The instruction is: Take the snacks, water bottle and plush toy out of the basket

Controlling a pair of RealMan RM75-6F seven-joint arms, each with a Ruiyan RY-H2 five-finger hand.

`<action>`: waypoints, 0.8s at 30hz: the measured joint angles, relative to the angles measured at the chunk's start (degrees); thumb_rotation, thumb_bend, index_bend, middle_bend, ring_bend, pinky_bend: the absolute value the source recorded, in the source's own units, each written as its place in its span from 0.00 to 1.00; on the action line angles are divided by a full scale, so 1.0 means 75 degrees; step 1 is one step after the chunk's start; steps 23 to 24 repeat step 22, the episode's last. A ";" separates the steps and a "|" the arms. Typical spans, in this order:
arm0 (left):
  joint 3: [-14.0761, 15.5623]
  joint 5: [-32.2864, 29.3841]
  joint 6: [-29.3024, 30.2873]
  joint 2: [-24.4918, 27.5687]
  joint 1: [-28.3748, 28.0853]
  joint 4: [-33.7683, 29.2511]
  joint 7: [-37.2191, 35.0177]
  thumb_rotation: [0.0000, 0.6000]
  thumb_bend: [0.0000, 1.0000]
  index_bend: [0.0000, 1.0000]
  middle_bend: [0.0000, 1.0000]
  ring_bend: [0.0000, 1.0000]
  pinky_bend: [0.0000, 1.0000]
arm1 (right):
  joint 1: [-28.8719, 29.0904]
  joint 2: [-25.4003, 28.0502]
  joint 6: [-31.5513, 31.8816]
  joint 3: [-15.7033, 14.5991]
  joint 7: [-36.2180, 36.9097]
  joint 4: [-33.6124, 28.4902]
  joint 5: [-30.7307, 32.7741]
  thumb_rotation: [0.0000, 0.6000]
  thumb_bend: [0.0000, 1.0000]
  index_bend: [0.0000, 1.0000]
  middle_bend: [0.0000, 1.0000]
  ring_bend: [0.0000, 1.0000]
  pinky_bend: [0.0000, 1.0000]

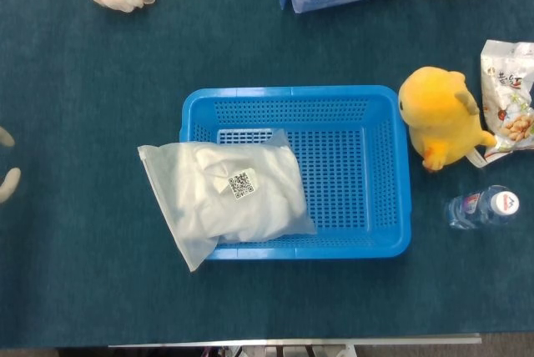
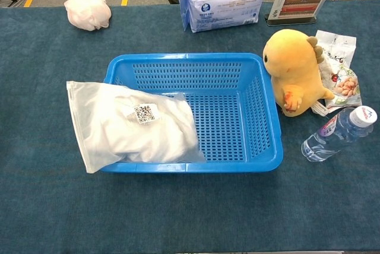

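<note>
Toy, snacks and bottle all out of the basket

Plush toy [image 2: 294, 70] lies on its side right of centre, just beside the blue basket [image 2: 261, 162], partly covering the snack packet [image 2: 339, 73]; water bottle [image 2: 335, 133] lies lower right. Only pale fingertips of the left hand [image 1: 7, 175] show at the left edge: grip unreadable. Right hand unseen.

We see a blue basket [image 2: 261, 111] of smooth, hard-looking plastic with perforated walls, standing on a tabletop [image 2: 178, 212] covered in matt, slightly napped dark teal cloth. A frosted, faintly glossy plastic bag [image 2: 127, 124] with white fabric inside lies over its rim, and beside the basket lies a fuzzy yellow plush toy [image 2: 295, 70]. Near it we note a clear, shiny plastic water bottle [image 2: 332, 135] and a glossy printed snack packet [image 2: 339, 70].
</note>
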 measured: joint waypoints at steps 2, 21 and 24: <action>-0.0028 0.0077 -0.0073 0.0049 -0.0100 -0.0038 -0.0071 1.00 0.25 0.44 0.38 0.33 0.53 | -0.0100 -0.0142 0.0110 0.0037 -0.0420 0.0080 0.0072 1.00 0.00 0.20 0.26 0.20 0.47; -0.0197 0.0316 -0.0892 -0.0066 -0.0969 0.0524 -0.0815 1.00 0.25 0.44 0.38 0.33 0.53 | -0.2203 -0.1181 0.2232 -0.0304 -0.2643 0.0089 -0.0099 1.00 0.00 0.23 0.27 0.19 0.47; -0.0185 0.0321 -0.0909 -0.0094 -0.0987 0.0548 -0.0830 1.00 0.25 0.44 0.38 0.33 0.53 | -0.2223 -0.1202 0.2233 -0.0296 -0.2617 0.0110 -0.0101 1.00 0.00 0.23 0.27 0.19 0.47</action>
